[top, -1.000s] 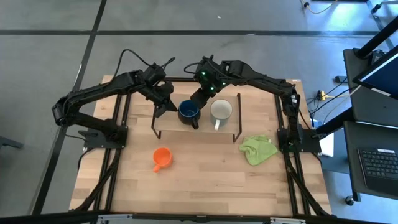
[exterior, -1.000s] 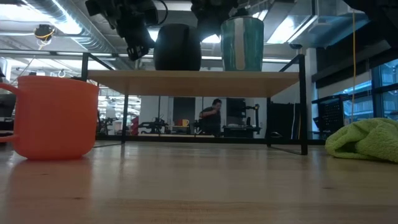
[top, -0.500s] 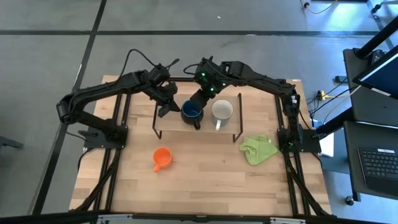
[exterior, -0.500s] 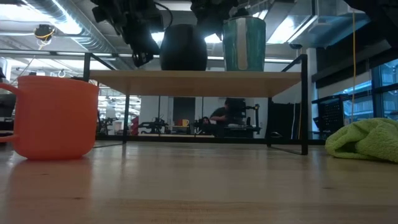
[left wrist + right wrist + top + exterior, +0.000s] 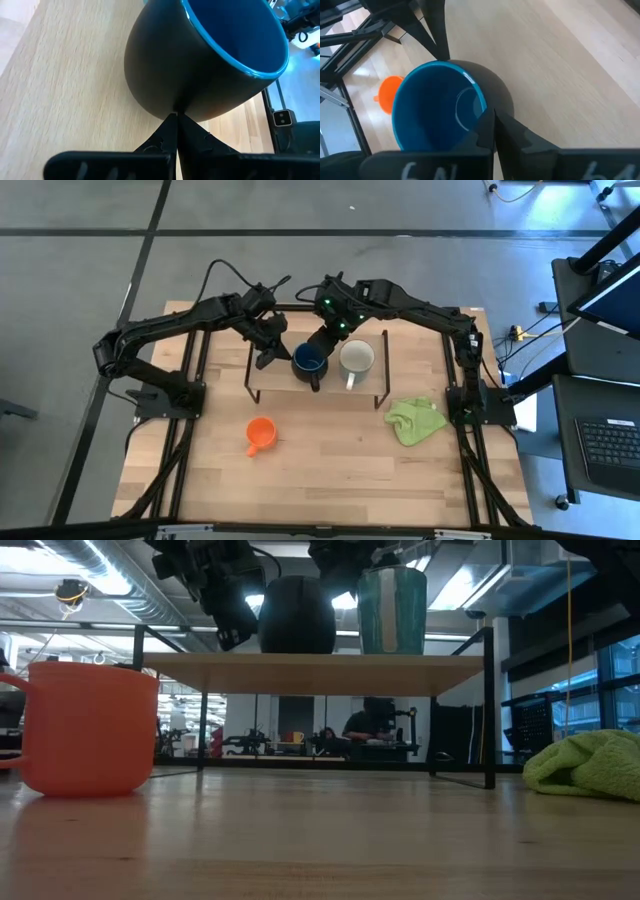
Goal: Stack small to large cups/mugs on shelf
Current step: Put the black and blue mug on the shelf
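Note:
A dark blue mug point(image 5: 308, 359) and a white mug point(image 5: 355, 357) stand upright side by side on the low wooden shelf point(image 5: 270, 383). They also show in the low view, black point(image 5: 297, 615) and teal point(image 5: 392, 610). A small orange mug point(image 5: 260, 432) stands on the tabletop in front of the shelf. My left gripper point(image 5: 266, 355) is shut, at the blue mug's left side. My right gripper point(image 5: 322, 342) is shut, at the blue mug's far right rim. My left gripper pushes with its shut fingertips point(image 5: 165, 132) against the blue mug's outer wall, low on its left side point(image 5: 170, 102). The fingers slant down from the table's left. The mug stands upright on the shelf. My right gripper's shut fingertips point(image 5: 487, 130) lie at the blue mug's rim point(image 5: 482, 102); whether they touch it I cannot tell.
A lime-green cloth point(image 5: 415, 420) lies on the tabletop right of the shelf. The shelf's black wire legs point(image 5: 488, 710) stand at its ends. There is bare board on the shelf's left part point(image 5: 60, 75). A person shows in the room behind, under the shelf point(image 5: 365, 725).
My left gripper has gone toward the table's right edge, staying shut. The blue mug has slid a little along the shelf toward the white mug and stays upright.

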Robot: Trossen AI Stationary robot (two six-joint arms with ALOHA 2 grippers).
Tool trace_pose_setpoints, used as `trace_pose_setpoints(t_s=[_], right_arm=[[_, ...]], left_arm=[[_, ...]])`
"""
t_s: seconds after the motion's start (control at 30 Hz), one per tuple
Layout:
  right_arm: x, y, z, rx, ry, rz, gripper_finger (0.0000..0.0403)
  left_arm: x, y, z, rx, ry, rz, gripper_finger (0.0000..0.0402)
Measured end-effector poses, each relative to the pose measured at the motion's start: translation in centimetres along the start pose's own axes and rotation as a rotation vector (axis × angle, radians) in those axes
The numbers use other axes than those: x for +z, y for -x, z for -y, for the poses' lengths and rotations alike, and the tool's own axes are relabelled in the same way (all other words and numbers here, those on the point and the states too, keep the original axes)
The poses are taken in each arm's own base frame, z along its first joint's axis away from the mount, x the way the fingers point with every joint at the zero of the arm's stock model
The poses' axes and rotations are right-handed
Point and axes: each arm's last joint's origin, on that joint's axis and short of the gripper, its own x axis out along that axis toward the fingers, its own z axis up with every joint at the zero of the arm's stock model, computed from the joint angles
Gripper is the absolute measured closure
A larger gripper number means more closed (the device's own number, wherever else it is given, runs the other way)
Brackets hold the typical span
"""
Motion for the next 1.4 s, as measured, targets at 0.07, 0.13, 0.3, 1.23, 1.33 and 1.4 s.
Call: trace_pose_setpoints(t_s=[0.07, 0.13, 0.3, 1.23, 1.33, 1.4], right_arm=[[0.0, 0.0, 0.0, 0.002, -0.004, -0.001, 0.0389], [0.0, 0.0, 0.0, 0.007, -0.008, -0.005, 0.0389], [-0.1, 0.0, -0.3, 0.032, -0.014, -0.016, 0.0389], [0.8, 0.8, 0.3, -0.13, 0.096, 0.107, 0.0348], [1.3, 2.5, -0.3, -0.119, 0.128, 0.173, 0.0348], [1.2, 3.7, -0.9, -0.145, 0.151, 0.206, 0.0348]], left_arm=[[0.0, 0.0, 0.0, 0.003, -0.006, 0.001, 0.0401], [0.0, 0.0, 0.0, 0.013, -0.012, 0.003, 0.0401], [0.2, 0.1, -0.3, 0.036, -0.028, 0.023, 0.0401], [-1.0, 2.5, 0.5, 0.036, 0.005, -0.016, 0.0401], [-1.3, 3.0, 1.7, 0.056, -0.016, -0.027, 0.0401], [-1.4, 3.1, 2.2, 0.064, -0.025, -0.033, 0.0401]])
